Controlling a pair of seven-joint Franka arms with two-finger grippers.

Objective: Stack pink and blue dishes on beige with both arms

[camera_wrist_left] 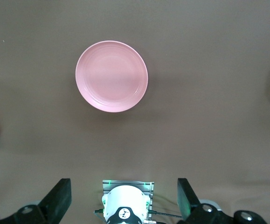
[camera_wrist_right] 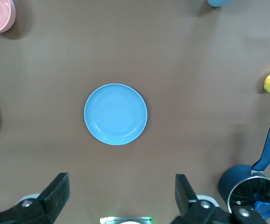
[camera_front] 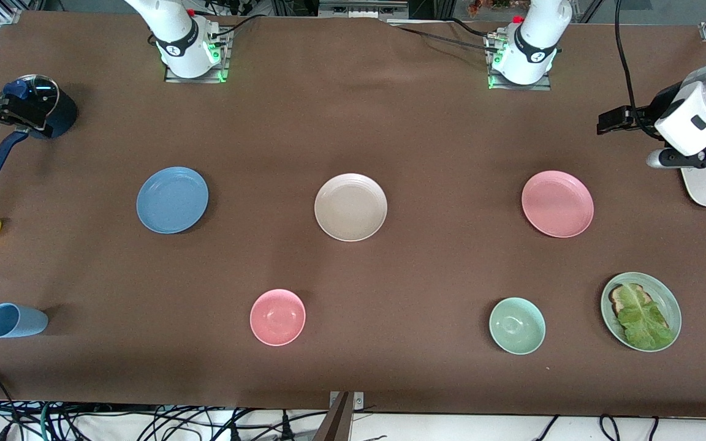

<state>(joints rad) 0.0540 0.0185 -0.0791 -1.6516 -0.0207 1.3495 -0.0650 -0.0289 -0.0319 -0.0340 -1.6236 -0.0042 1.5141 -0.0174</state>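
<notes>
Left claw (camera_wrist_left: 123, 200): fingers apart, empty, high over the round plain pink plate (camera_wrist_left: 112, 76).
Right claw (camera_wrist_right: 121, 198): fingers apart, empty, high over the round plain blue plate (camera_wrist_right: 115, 114).
Round beige-cream plate (camera_front: 350, 206): bare on the brown desk (camera_front: 353, 135), between the other two.

plates (camera_front: 350, 207) well apart — open table (camera_front: 451, 141) between
</notes>
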